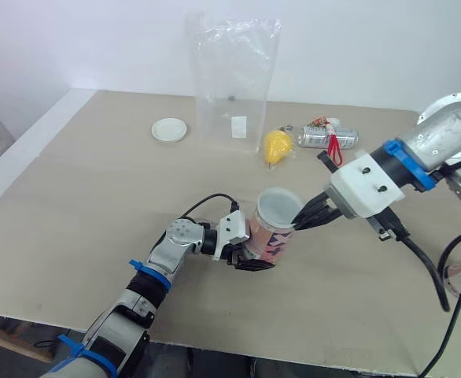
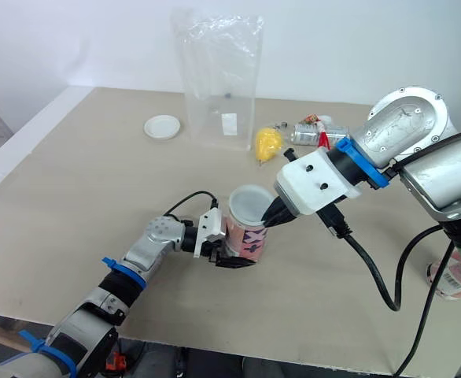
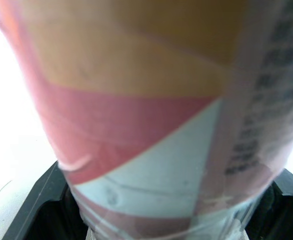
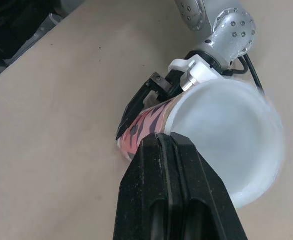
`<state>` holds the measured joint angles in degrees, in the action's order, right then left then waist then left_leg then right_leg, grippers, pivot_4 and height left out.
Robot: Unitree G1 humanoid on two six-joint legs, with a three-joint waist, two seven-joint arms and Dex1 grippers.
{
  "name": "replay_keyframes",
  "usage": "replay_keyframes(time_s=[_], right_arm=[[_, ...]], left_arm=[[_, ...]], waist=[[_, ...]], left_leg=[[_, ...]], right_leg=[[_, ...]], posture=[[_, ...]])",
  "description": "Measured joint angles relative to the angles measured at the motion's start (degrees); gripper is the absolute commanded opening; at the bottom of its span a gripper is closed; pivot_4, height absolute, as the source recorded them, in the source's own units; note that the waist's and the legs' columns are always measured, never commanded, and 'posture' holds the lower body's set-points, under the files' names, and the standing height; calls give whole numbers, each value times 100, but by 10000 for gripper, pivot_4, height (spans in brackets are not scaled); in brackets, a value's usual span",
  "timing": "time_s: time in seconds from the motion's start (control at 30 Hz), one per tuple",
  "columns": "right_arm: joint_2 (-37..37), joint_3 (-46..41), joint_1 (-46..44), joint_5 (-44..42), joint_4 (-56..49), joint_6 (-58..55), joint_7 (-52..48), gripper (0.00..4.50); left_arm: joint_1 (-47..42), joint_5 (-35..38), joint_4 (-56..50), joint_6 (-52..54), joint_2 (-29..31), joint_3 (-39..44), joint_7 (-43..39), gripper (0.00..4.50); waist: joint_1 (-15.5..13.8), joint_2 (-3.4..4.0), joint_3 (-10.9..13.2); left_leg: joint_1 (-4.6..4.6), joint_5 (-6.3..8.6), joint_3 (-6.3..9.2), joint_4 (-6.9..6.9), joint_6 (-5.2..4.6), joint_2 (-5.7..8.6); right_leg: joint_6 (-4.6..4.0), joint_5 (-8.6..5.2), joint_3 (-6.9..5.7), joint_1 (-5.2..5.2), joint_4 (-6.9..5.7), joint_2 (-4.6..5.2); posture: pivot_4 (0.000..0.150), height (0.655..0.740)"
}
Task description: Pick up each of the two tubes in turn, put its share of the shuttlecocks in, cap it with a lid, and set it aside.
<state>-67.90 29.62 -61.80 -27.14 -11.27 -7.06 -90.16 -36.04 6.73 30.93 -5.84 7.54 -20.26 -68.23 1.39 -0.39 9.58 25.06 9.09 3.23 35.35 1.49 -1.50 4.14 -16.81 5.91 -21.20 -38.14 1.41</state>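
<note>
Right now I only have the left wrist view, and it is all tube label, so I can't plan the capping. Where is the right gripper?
Observer: The right gripper is at the top rim of the tube, fingers together, on the side away from the left gripper, which clamps the tube lower down.
Operator: Is there a spare lid anywhere?
Observer: Yes, one white lid lies flat on the table, far side, left of the clear plastic bag.
Operator: What else is out there?
Observer: A yellow pear-shaped object and a silver can on its side, just right of the bag.
</note>
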Motion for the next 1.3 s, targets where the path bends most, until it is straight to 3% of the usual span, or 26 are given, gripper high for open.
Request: replay_keyframes(time_s=[0.33,0.43,0.5,0.57,0.73,0.97,1.1,1.17,1.3], right_arm=[[3,17,-5,28,29,45,-4,514],[-66,116,-67,-59,17,-80,-3,8600],[-75,147,-68,-72,24,-121,-7,17812],[-75,148,-68,-96,26,-181,-9,23013],[-28,-86,-68,-632,18,-899,-9,23013],[637,-1297,-89,-1695,302,-2794,351,23013],[1144,-1987,328,-1991,232,-3444,1237,11028],[1392,-2053,708,-1943,160,-3584,1672,1409],[1520,-2052,1149,-1712,-41,-3906,2204,301]], left_arm=[[1,0,-1,0,0,-2,15,33705],[1,-1,-2,0,1,-8,15,33705],[1,0,-2,0,1,-7,15,33705],[1,0,-2,0,1,-6,14,33705],[0,1,-4,-1,4,-6,8,33705],[-4,1,0,-1,13,-5,16,33705],[2,0,-1,0,19,-7,16,33705],[1,1,-7,1,19,-6,23,33705],[3,3,-29,3,31,-8,12,33705]], waist=[[0,0,0],[0,0,0],[-1,0,0],[0,1,0],[-1,1,0],[-1,0,0],[-1,-12,-8],[-1,-12,-8],[-1,-10,-7]], left_leg=[[0,0,-1,0,0,-1],[0,0,-2,0,0,-2],[0,0,-2,0,0,-2],[0,0,-2,1,0,-2],[2,0,-2,0,0,-2],[2,0,-1,2,0,-5],[2,0,1,2,0,-7],[5,-1,-1,3,-1,-6],[9,-1,-2,2,-2,-6]], right_leg=[[-1,0,1,0,0,0],[-2,0,1,0,0,0],[-2,0,1,0,0,0],[-2,0,1,-1,0,0],[-8,4,2,-1,0,0],[-39,25,1,-1,-1,-3],[-40,24,-1,0,-1,-8],[-36,26,1,-4,-2,-8],[-36,26,3,-7,-3,-9]], posture=[[1500,7400],[1500,7400],[1500,7400],[1500,7400],[1500,7400],[1500,7400],[1500,7400],[1500,7400],[1500,7400]])
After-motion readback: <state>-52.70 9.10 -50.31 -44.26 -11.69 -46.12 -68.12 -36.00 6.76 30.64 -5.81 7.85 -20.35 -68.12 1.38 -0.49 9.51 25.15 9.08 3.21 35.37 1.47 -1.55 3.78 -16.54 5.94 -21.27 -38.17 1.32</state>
